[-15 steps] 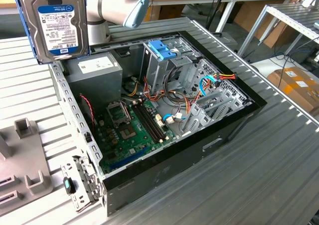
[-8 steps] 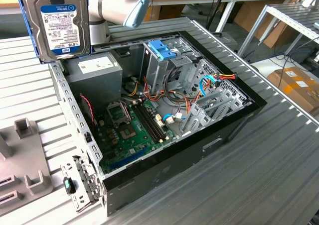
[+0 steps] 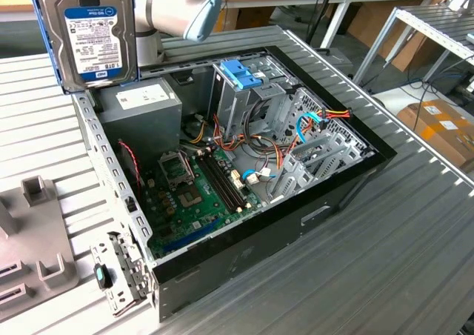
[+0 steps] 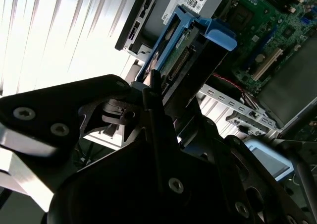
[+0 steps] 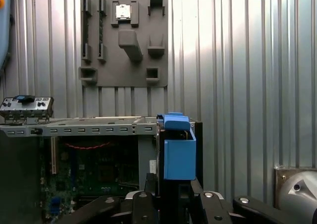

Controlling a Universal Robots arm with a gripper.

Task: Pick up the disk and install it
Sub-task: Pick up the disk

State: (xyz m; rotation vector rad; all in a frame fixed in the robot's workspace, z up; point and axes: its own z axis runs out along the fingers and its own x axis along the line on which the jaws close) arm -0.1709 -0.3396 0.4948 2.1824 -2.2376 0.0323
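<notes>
Gripper (image 4: 157, 92) clamped on the disk (image 4: 184, 51) by its blue frame, edge-on in both wrist views. Exterior view adds the label face: disk upright in the air over the power-supply corner of the open case (image 3: 296, 231). First wrist view shows a grey fixture plate (image 5: 124, 45) beyond.

The disk (image 3: 92, 31) (silver, white-and-blue label, blue frame) hangs upright, label facing out, above the open case's (image 3: 296, 224) edge.
</notes>
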